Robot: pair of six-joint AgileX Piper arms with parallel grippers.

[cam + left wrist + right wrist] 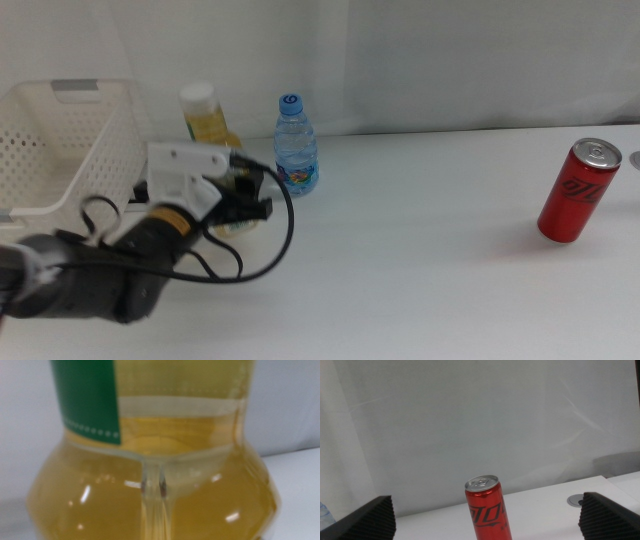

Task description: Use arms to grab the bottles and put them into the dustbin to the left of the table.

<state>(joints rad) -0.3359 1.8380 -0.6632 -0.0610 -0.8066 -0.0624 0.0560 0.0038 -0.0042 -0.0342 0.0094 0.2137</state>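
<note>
Reaching from 8 o'clock, the left gripper [248, 196] sits at the yellow juice bottle [212, 125]; whether it pinches the bottle I cannot tell, since the wrist view shows only juice and a green label with white dots. The water bottle [296, 147], blue-capped, stands just beside it at 3 o'clock. The dustbin [60, 150] is at 9 o'clock. The red can [579, 191], lettering blurred, stands on the worktop [420, 260]. The right gripper [487, 520] is spread wide, facing the can.

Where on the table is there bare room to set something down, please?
The wide stretch between the water bottle and the can is bare. It is crowded by the dustbin, where the left gripper meets the juice bottle.
</note>
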